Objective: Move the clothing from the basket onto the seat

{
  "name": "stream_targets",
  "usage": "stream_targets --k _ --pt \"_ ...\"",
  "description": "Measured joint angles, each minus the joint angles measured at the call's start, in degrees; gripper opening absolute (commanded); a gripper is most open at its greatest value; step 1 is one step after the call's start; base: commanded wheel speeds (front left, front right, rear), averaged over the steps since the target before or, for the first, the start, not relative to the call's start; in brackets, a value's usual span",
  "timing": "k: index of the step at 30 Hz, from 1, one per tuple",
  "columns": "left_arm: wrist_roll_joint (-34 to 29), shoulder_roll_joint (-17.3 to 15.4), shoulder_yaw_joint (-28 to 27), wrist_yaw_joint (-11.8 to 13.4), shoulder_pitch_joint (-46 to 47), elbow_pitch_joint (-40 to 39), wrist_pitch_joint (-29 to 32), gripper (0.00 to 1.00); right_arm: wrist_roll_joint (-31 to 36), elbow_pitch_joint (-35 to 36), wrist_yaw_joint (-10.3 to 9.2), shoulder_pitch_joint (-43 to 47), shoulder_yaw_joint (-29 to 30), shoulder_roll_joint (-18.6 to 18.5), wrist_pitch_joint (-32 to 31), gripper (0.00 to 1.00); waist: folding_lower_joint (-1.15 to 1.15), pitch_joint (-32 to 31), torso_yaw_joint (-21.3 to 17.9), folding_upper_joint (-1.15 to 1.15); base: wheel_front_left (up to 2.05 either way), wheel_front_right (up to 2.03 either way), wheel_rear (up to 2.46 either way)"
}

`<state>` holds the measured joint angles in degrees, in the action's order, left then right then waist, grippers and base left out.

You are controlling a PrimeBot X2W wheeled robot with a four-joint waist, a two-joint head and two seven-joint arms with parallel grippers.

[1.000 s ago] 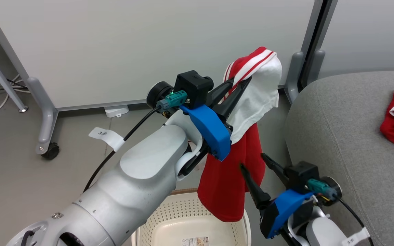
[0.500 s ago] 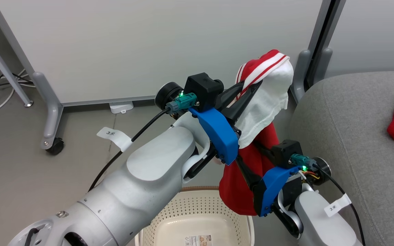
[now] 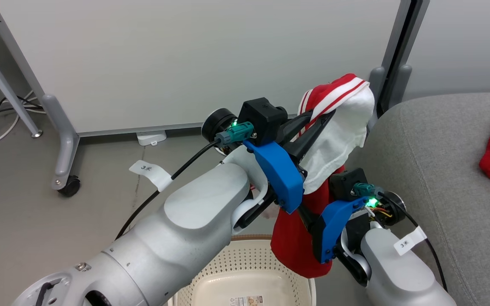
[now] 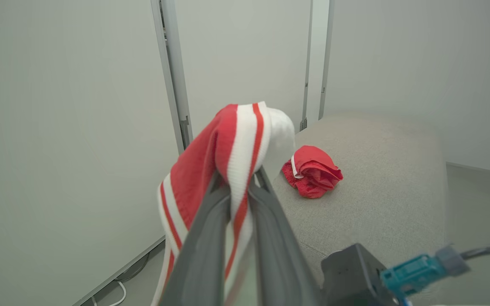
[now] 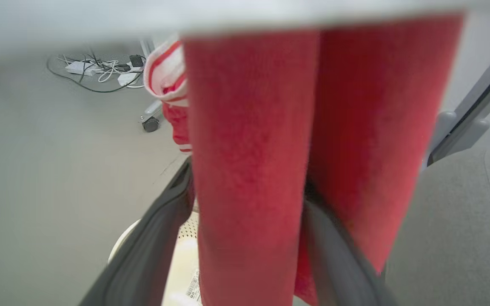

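Left gripper [image 3: 313,117] pinched on garment [image 3: 296,242] at its striped band; cloth hangs long axis vertical over basket [image 3: 245,259]. Right gripper [image 5: 249,187] spread astride the hanging red fold, not visibly squeezing; head view hides those fingers. Sofa [image 3: 432,178] lies right, right arm nearer. Second garment [image 4: 313,172] already on it.

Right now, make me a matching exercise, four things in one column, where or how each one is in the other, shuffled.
1 left hand
2 right hand
3 crumpled garment
4 basket

A lying on the grey sofa
B below the hanging garment
C shut on that garment's striped band
D fingers either side of its red fabric

Pairs: 1-C, 2-D, 3-A, 4-B
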<state>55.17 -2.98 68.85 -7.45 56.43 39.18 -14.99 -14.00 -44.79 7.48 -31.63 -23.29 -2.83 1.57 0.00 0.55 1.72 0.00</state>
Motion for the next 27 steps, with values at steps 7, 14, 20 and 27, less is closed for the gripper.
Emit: stream_targets --k 7,14,20,27 --pt "0.54 0.01 0.52 0.0 0.16 0.08 0.0 0.0 -2.94 -3.53 0.01 -1.51 -2.58 0.01 1.08 0.0 0.0 -0.26 0.12 0.0 0.0 0.0 0.0" --pt "0.71 0.02 0.53 0.0 0.38 0.78 0.01 0.0 -4.6 -5.91 0.01 -2.36 -3.82 0.0 2.44 0.0 0.0 -0.22 -0.11 0.0 0.0 0.0 0.0" --pt "0.79 0.03 0.49 0.0 0.38 1.15 0.0 0.0 -5.99 -7.27 0.01 -3.07 -4.71 0.0 3.34 0.0 0.0 -0.24 -0.24 0.0 0.0 0.0 0.0" --pt "0.78 0.04 0.45 0.0 0.37 1.69 0.0 0.32 -6.99 -8.32 0.01 -3.63 -6.14 0.0 4.07 0.0 0.0 -0.27 -0.31 0.0 0.0 0.0 0.0"
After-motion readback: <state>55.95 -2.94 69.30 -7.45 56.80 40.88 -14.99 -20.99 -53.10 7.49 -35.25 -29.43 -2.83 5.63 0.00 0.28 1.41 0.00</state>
